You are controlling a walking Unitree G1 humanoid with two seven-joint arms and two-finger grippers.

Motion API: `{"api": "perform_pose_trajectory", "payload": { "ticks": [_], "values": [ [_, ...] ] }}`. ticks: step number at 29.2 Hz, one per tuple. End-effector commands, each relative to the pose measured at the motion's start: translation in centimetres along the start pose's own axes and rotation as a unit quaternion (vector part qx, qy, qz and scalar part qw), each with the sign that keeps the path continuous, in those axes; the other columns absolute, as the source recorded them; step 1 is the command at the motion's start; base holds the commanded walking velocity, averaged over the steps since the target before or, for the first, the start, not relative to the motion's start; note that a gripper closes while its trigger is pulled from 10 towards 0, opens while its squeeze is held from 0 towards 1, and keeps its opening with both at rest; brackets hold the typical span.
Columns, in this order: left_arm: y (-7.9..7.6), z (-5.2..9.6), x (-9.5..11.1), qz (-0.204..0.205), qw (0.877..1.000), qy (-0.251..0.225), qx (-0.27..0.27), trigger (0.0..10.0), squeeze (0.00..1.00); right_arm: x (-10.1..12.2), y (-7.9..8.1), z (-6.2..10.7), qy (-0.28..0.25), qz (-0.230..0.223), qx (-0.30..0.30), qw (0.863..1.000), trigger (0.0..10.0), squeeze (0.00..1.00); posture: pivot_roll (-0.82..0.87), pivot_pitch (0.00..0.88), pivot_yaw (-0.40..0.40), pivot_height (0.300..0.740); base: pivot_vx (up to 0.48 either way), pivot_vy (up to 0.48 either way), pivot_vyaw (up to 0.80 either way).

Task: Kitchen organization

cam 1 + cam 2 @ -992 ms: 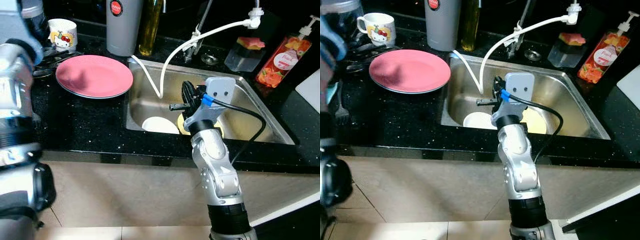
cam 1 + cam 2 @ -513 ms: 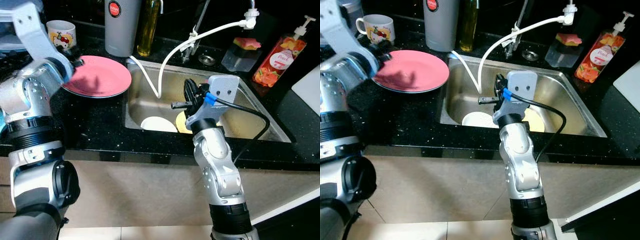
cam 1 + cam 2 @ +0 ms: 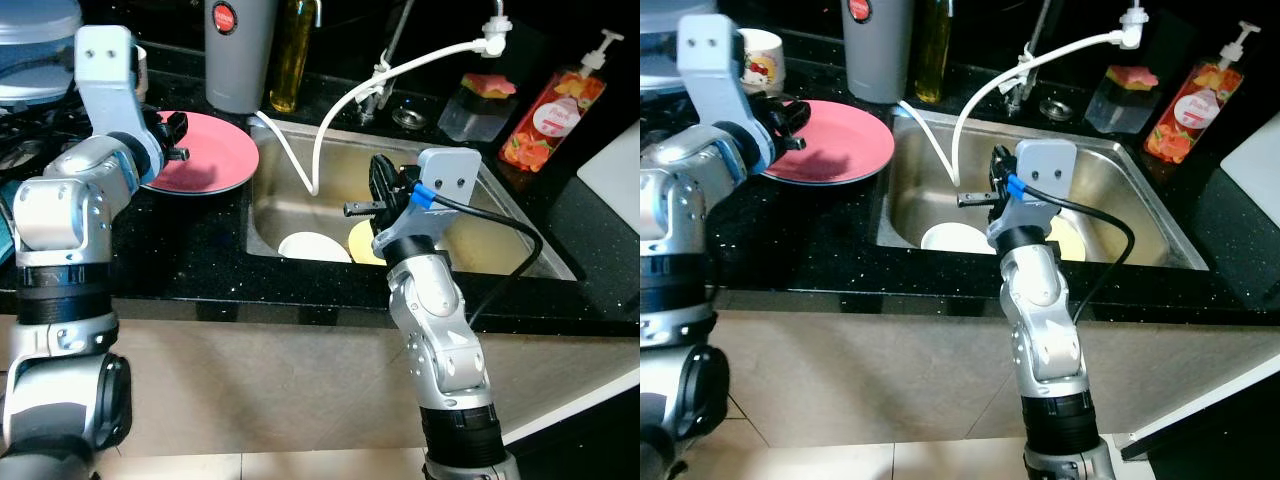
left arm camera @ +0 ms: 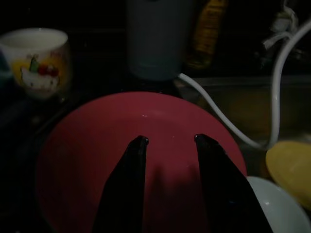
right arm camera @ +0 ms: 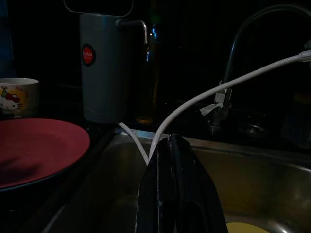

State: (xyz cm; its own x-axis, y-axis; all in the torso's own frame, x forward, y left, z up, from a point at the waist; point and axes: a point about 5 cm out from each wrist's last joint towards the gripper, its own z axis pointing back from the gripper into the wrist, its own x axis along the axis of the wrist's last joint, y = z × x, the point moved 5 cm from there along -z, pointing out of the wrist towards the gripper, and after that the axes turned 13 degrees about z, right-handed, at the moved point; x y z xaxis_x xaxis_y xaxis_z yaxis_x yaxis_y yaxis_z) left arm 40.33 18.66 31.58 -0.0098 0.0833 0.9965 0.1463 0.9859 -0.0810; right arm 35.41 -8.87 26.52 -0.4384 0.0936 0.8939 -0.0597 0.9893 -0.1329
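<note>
A pink plate (image 3: 212, 160) lies on the black counter left of the steel sink (image 3: 292, 190). My left gripper (image 3: 172, 140) hovers over the plate's left part; in the left wrist view it (image 4: 171, 139) is open, with the plate (image 4: 146, 160) below its two black fingers and nothing between them. Over the sink's middle, my right gripper (image 3: 380, 178) stands shut and empty, its fingers (image 5: 170, 160) pressed together. A white bowl (image 3: 312, 246) and a yellow plate (image 3: 362, 240) lie in the sink bottom, partly hidden by the right arm.
A grey jug (image 3: 238, 50) and an oil bottle (image 3: 292, 50) stand behind the plate, a cartoon mug (image 3: 758, 55) at its far left. A white hose (image 3: 340, 100) droops from the tap into the sink. A soap dispenser (image 3: 540, 130) and sponge box (image 3: 480, 100) sit at back right.
My left arm has swung in from the left edge and brought its gripper over the pink plate. The right arm has stayed over the sink.
</note>
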Motion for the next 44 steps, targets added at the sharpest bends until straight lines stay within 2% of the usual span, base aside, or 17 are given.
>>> {"api": "perform_pose_trajectory", "payload": {
  "ticks": [1, 2, 3, 5, 6, 7, 9, 10, 13, 14, 16, 18, 22, 32, 33, 36, 44],
  "values": [
    [-1.6, 0.3, -0.2, -0.039, 0.998, 0.006, -0.045, 10.0, 0.0, 0.0, -0.7, 0.0, 0.002, 0.002, -0.012, 1.0, 10.0, 0.0, 0.25, 0.034, -0.153, 0.74, 0.0, 0.0, 0.0],
    [-2.0, 0.5, -0.3, -0.06, 0.996, 0.005, -0.065, 10.0, 0.0, 0.0, -0.8, 0.0, 0.003, 0.002, -0.014, 1.0, 10.0, 0.0, 0.24, 0.035, -0.149, 0.74, 0.0, 0.0, 0.0],
    [-2.0, 0.5, -0.3, -0.06, 0.996, 0.005, -0.065, 10.0, 0.0, 0.0, -0.8, 0.0, 0.003, 0.002, -0.014, 1.0, 10.0, 0.0, 0.24, 0.035, -0.149, 0.74, 0.0, 0.0, 0.0],
    [-2.3, 0.6, -1.6, -0.106, 0.989, 0.041, -0.09, 10.0, 0.0, -0.1, -0.8, 0.1, 0.004, 0.002, -0.017, 1.0, 10.0, 0.0, 0.24, 0.036, -0.141, 0.74, 0.0, 0.0, 0.0],
    [-2.3, 0.6, -1.6, -0.106, 0.989, 0.041, -0.09, 10.0, 0.0, -0.1, -0.8, 0.1, 0.004, 0.002, -0.017, 1.0, 10.0, 0.0, 0.24, 0.036, -0.141, 0.74, 0.0, 0.0, 0.0],
    [-2.4, 0.7, -2.2, -0.128, 0.985, 0.056, -0.098, 10.0, 0.0, -0.1, -0.8, 0.1, 0.004, 0.001, -0.018, 1.0, 10.0, 0.0, 0.24, 0.036, -0.141, 0.74, 0.0, 0.0, 0.0],
    [-2.9, 0.2, -4.0, -0.219, 0.966, 0.084, -0.107, 10.0, 0.0, -0.3, -0.8, 0.1, 0.007, 0.001, -0.02, 1.0, 10.0, 0.0, 0.24, 0.045, -0.136, 0.74, 0.0, 0.0, 0.0],
    [-2.9, 0.2, -4.0, -0.219, 0.966, 0.084, -0.107, 10.0, 0.0, -0.3, -0.8, 0.1, 0.007, 0.001, -0.02, 1.0, 10.0, 0.0, 0.24, 0.045, -0.136, 0.74, 0.0, 0.0, 0.0],
    [-2.9, -0.7, -4.7, -0.289, 0.948, 0.089, -0.098, 10.0, 0.0, -0.3, -0.9, 0.2, 0.008, 0.003, -0.021, 1.0, 10.0, 0.0, 0.24, 0.05, -0.132, 0.74, 0.0, 0.0, 0.0],
    [-2.9, -0.7, -4.7, -0.289, 0.948, 0.089, -0.098, 10.0, 0.0, -0.3, -0.9, 0.2, 0.008, 0.003, -0.021, 1.0, 10.0, 0.0, 0.24, 0.05, -0.132, 0.74, 0.0, 0.0, 0.0],
    [-2.6, -1.1, -4.8, -0.322, 0.938, 0.093, -0.088, 10.0, 0.0, -0.4, -1.1, 0.3, 0.01, 0.004, -0.024, 1.0, 10.0, 0.0, 0.23, 0.049, -0.128, 0.74, 0.0, 0.0, 0.0],
    [-2.5, -1.1, -4.9, -0.328, 0.936, 0.095, -0.088, 10.0, 0.0, -0.4, -1.1, 0.4, 0.01, 0.004, -0.025, 1.0, 10.0, 0.0, 0.23, 0.049, -0.128, 0.74, 0.0, 0.0, 0.0],
    [-1.9, -1.0, -5.0, -0.386, 0.913, 0.096, -0.088, 10.0, 0.0, -0.6, -1.1, 0.5, 0.014, 0.005, -0.025, 1.0, 10.0, 0.0, 0.23, 0.058, -0.142, 0.74, 0.0, 0.0, 0.0],
    [-2.0, -1.0, -4.7, -0.404, 0.899, 0.11, -0.128, 10.0, 0.0, -0.4, -0.6, 0.1, 0.011, 0.004, -0.011, 1.0, 10.0, 0.0, 0.24, 0.059, -0.153, 0.74, 0.0, 0.0, 0.0],
    [-1.9, -1.4, -3.9, -0.417, 0.893, 0.106, -0.128, 10.0, 0.0, -0.3, -0.6, 0.0, 0.009, 0.004, -0.012, 1.0, 10.0, 0.0, 0.24, 0.061, -0.154, 0.74, 0.0, 0.0, 0.0],
    [-1.6, -1.7, -3.3, -0.43, 0.888, 0.109, -0.124, 10.0, 0.0, -0.3, -0.7, 0.0, 0.01, 0.003, -0.015, 1.0, 10.0, 0.0, 0.23, 0.057, -0.152, 0.74, 0.0, 0.0, 0.0],
    [-1.0, -1.2, -4.1, -0.435, 0.877, 0.141, -0.149, 10.0, 0.0, -0.6, -0.6, 0.5, 0.014, 0.003, -0.015, 1.0, 10.0, 0.0, 0.23, 0.044, -0.149, 0.74, 0.0, 0.0, 0.0]
  ]
}}
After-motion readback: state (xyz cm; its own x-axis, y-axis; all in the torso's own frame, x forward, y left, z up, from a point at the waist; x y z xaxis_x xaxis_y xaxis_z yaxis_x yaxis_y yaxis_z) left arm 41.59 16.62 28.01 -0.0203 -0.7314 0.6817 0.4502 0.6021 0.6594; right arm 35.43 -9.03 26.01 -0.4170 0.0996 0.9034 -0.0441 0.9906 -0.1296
